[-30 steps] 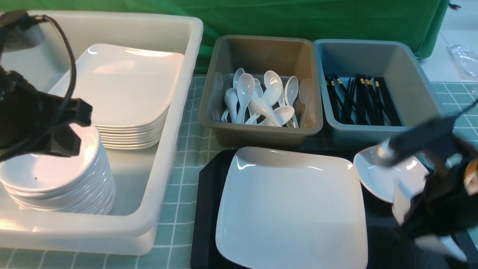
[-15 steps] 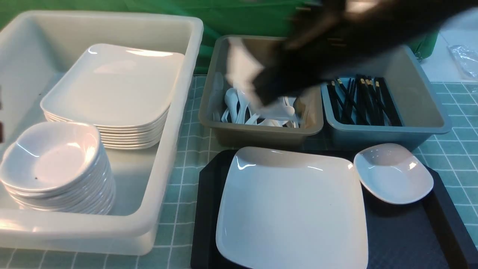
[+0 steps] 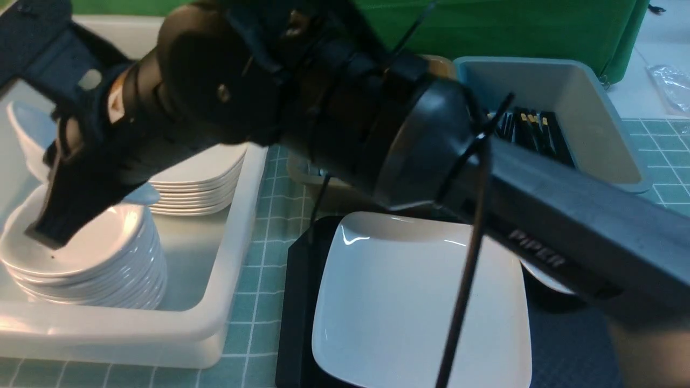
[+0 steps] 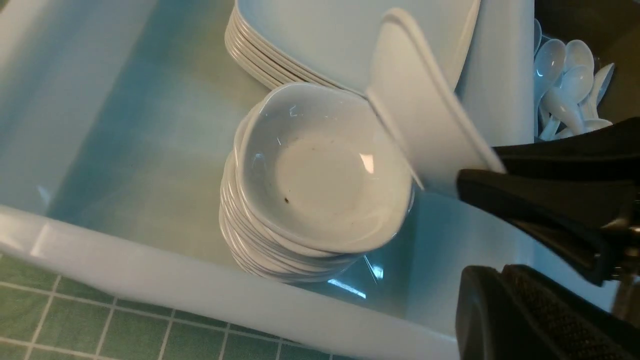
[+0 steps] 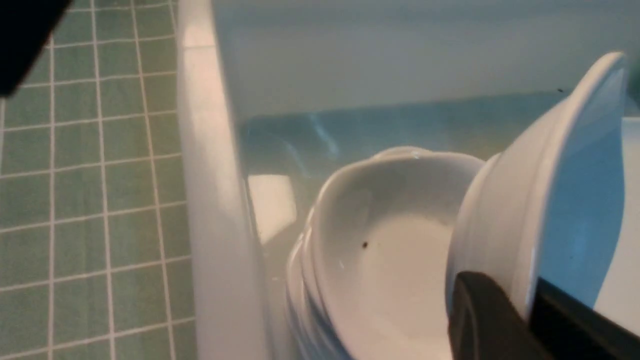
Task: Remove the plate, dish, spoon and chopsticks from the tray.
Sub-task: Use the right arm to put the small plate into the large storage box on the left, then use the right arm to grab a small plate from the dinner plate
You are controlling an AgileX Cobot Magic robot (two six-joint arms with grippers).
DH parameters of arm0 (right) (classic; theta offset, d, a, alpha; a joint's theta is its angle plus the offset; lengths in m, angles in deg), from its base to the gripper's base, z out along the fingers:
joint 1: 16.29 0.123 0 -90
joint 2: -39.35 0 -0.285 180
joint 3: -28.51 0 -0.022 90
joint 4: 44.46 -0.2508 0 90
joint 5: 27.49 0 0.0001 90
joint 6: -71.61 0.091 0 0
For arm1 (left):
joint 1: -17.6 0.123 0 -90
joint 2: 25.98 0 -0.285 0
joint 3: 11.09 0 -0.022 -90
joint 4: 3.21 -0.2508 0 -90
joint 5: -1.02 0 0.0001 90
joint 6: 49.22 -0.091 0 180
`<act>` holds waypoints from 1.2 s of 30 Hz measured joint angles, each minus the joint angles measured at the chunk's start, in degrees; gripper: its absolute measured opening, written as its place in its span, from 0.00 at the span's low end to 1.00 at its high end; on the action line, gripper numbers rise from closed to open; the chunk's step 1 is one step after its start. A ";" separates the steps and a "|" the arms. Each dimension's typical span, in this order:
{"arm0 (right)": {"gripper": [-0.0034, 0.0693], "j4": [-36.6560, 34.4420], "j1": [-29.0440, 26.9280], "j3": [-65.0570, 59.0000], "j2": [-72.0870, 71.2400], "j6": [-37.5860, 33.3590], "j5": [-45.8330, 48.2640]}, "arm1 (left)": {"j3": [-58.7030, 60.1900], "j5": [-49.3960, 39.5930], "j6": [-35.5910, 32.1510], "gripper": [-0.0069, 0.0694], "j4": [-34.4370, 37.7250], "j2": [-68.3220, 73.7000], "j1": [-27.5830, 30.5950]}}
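Right arm stretches across the table, from its own side to the white tub [image 3: 215,318] on the left. Right gripper [image 5: 530,310] pinches a small dish [image 4: 425,130] by its rim, likely because that thin lip is the only part narrow jaws can take. Hung from one edge, the dish stands steeply tilted, almost on edge, over the stack of like dishes [image 4: 320,185]. Its lower edge is close to the stack's top rim; touching or apart, cannot tell. The stack sits in the tub beside a pile of square plates [image 3: 199,178], like kept with like, so I judge the dish is bound for that stack. It would need laying flatter to nest rather than slide off. Left gripper [image 4: 500,300] hovers near the tub, jaws pressed together, nothing in them; idle, by the look of it. Plate [image 3: 420,302] lies flat on the black tray [image 3: 296,302], not yet cleared. A white rim [image 3: 542,277] shows beside it under the arm, perhaps another dish. No spoon or chopsticks on the tray's visible part; the arm hides much of it.
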 joint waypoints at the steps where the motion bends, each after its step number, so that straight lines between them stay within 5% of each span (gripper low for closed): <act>1: 0.14 0.00 0.25 0.14 0.54 -0.25 -0.71 | 0.00 -0.13 -0.08 0.10 0.00 0.00 0.00; 10: 0.22 0.12 1.72 0.43 4.04 -1.13 -3.79 | 0.00 -0.21 -0.26 0.10 0.00 -0.05 0.07; 17: 0.71 -0.06 2.40 0.45 4.16 -0.30 -2.17 | 0.00 -0.21 -0.33 0.10 0.05 -0.05 0.07; 24: 0.81 2.52 2.29 0.49 0.29 4.24 10.12 | 0.00 -0.25 -1.11 0.10 0.06 -0.05 0.07; 27: 0.75 10.96 1.94 0.49 -4.51 7.33 18.26 | 0.00 -0.83 -1.69 0.10 0.33 0.01 0.07; 30: 0.50 25.25 -0.31 0.37 -8.50 13.75 28.76 | 0.00 -1.19 -2.63 0.10 0.57 0.65 -1.29; 31: 0.33 29.98 -2.77 -0.43 -10.46 15.54 29.50 | 0.00 -1.19 -2.89 0.10 0.88 1.11 -2.13; 33: 0.16 32.60 -8.54 -3.25 -14.00 18.00 29.50 | 0.00 -1.24 -3.73 0.10 2.20 2.81 -4.42; 36: 0.09 28.46 -17.26 -10.71 -18.90 20.09 29.45 | 0.00 -1.24 -4.73 0.10 3.10 4.85 -7.23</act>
